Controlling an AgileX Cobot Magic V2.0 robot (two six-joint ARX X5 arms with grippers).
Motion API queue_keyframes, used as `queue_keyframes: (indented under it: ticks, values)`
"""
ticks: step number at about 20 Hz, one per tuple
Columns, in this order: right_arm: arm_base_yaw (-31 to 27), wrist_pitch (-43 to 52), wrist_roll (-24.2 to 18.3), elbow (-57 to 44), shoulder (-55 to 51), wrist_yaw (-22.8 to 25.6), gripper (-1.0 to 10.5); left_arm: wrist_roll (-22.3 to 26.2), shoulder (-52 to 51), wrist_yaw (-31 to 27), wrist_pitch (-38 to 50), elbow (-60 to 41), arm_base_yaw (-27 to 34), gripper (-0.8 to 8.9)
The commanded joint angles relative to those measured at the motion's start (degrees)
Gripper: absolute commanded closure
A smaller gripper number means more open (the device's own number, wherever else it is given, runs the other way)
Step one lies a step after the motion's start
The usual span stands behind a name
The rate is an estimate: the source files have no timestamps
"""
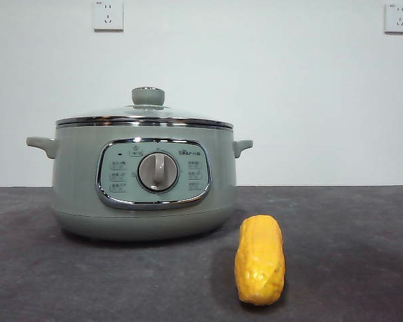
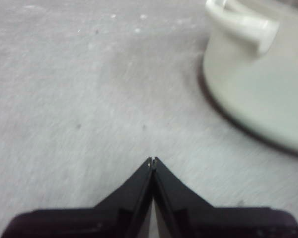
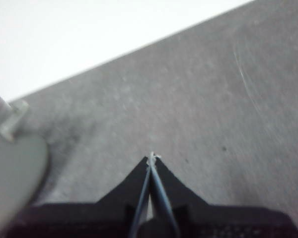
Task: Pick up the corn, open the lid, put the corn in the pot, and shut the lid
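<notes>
The pale green pot (image 1: pixel 77 181) stands on the dark table left of centre, its control panel and dial facing me. The glass lid (image 1: pixel 145 118) with its green knob sits closed on it. The yellow corn (image 1: pixel 259 259) lies on the table in front of the pot, to the right, pointing towards me. Neither arm shows in the front view. My left gripper (image 2: pixel 152 159) is shut and empty above bare table, beside the pot's side handle (image 2: pixel 241 25). My right gripper (image 3: pixel 152 157) is shut and empty above bare table, with the pot's other side (image 3: pixel 12 163) at the picture's edge.
The dark grey table (image 1: pixel 349 228) runs back to a white wall with two sockets (image 1: pixel 108 15) high up.
</notes>
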Motion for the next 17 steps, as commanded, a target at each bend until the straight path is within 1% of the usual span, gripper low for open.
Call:
queue_keyframes:
  ticks: [1,4,9,13,15,17]
  values:
    - [-0.02,-1.95,2.25,3.91,2.25,-0.07,9.6,-1.25,1.38,1.68,-0.33,3.85,-0.02,8.18]
    - [0.0,-4.81,2.23,8.48,5.88,-2.43,9.6,-1.18,4.13,4.02,-1.27,8.37,-0.02,8.18]
    - [0.0,-12.66,2.54,17.51,13.25,-9.57,9.5,-1.33,10.1,8.9,-1.99,15.3,-0.02,8.17]
    - [0.0,-19.15,4.59,24.39,17.79,-13.62,9.5,-1.73,14.56,16.15,-2.01,19.96,-0.02,8.17]
    - [0.0,-21.29,5.2,26.56,19.23,-14.69,9.5,-2.99,16.46,20.09,-2.4,21.57,-0.02,8.17]
    - [0.0,-22.45,4.98,28.2,20.79,-17.62,9.5,-4.66,18.32,25.11,-3.54,23.21,-0.02,8.17]
